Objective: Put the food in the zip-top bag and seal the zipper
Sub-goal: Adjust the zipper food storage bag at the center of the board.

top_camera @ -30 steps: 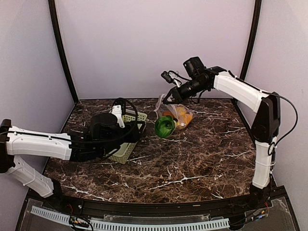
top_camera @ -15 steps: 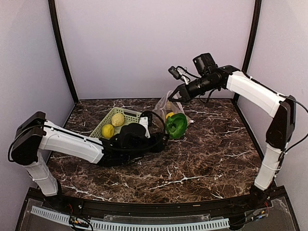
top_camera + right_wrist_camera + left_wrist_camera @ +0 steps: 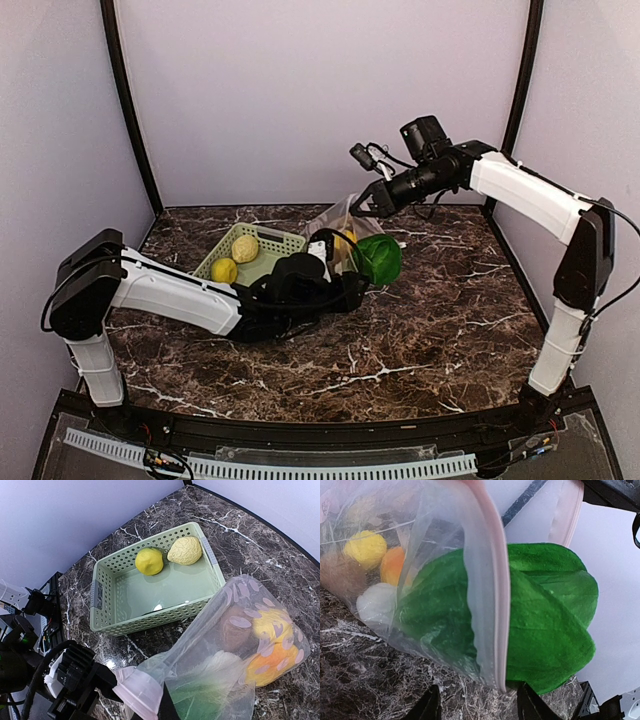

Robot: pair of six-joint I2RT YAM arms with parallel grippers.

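Observation:
The clear dotted zip-top bag [image 3: 260, 605] lies at mid table. It holds a brown potato [image 3: 234, 630], a yellow piece [image 3: 272, 624], an orange piece [image 3: 272, 662] and the bok choy's white stem [image 3: 376, 602]. The green leaves [image 3: 378, 258] stick out of the open mouth past the pinkish zipper [image 3: 495, 595]. My right gripper [image 3: 362, 205] is shut on the bag's zipper edge [image 3: 142, 690] and holds it up. My left gripper [image 3: 480, 707] is open, low at the bag's mouth, its fingers [image 3: 530, 702] either side of the zipper's lower end. Two yellow pieces [image 3: 224, 270] [image 3: 245, 248] lie in the basket.
The light green lattice basket [image 3: 285, 238] stands left of the bag, close behind my left arm. It also shows in the right wrist view [image 3: 150, 621]. Walls close in the table at the back and sides.
My left arm has swung right from the basket to the bag's mouth. The bok choy leaves have shifted right. The right gripper has lifted the bag's edge slightly.

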